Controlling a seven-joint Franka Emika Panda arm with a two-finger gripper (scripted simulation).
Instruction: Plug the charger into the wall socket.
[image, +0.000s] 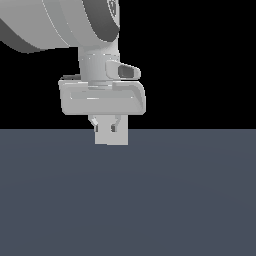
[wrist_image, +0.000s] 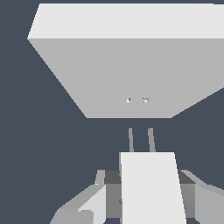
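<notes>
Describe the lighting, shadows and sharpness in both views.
Exterior view: flat, even render; no cast shadow under the end effector; edges crisp.
Wrist view: the wall socket has a brighter top face and a greyer front; strong perspective stretch; the charger looks plain white; no blur.

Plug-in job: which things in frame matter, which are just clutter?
Part of the job:
- charger, held in the claw, two prongs facing the socket
- wall socket, two small holes, prongs not yet in

Just lying about:
- nothing else in view, only the floor
</notes>
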